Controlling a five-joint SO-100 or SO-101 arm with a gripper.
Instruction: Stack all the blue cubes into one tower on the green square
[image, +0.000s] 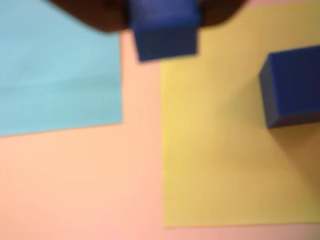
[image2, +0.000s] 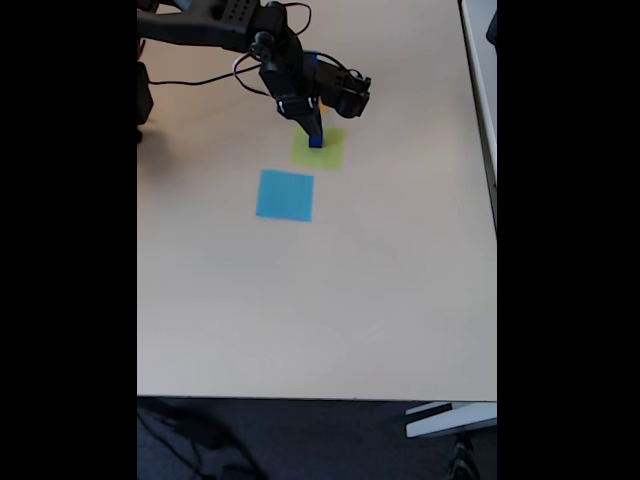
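In the wrist view my gripper is shut on a dark blue cube, held at the top edge between two dark blurred fingers, above the strip of table between the two papers. A second, larger-looking blue cube rests on the green square, at its right side. In the fixed view the gripper hangs over the green square, with a blue cube at its tip. I cannot tell there whether that is the held cube or the resting one.
A flat light-blue paper square lies left of the green one in the wrist view, and below it in the fixed view. The pale table is bare toward the front. Cables trail behind the arm.
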